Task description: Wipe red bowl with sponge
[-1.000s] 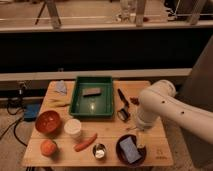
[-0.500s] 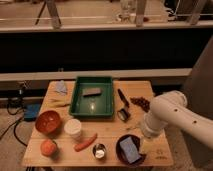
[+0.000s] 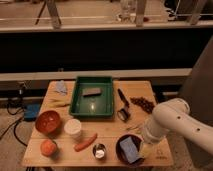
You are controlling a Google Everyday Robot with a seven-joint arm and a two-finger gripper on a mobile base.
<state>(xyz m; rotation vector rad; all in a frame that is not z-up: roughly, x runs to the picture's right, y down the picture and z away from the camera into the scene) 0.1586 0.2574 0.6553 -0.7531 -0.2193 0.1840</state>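
Observation:
The red bowl (image 3: 48, 121) sits at the table's left, in front of the green tray. The sponge (image 3: 128, 148), a light blue-grey pad, lies inside the dark maroon bowl (image 3: 121, 142) at the front right. My white arm (image 3: 167, 120) reaches down from the right. My gripper (image 3: 145, 149) is at its lower end, right beside the dark bowl's right rim and close to the sponge, far from the red bowl.
A green tray (image 3: 80, 102) with a dark grey block (image 3: 91, 92) stands at the back middle. Also here are a pale blue piece (image 3: 61, 87), white cup (image 3: 73, 128), orange fruit (image 3: 48, 147), carrot-like stick (image 3: 85, 142), small metal cup (image 3: 99, 151), brush (image 3: 122, 106) and brown cluster (image 3: 143, 104).
My arm has moved slightly down and to the front, from the table's right middle toward the front right corner beside the dark bowl. The objects have not moved.

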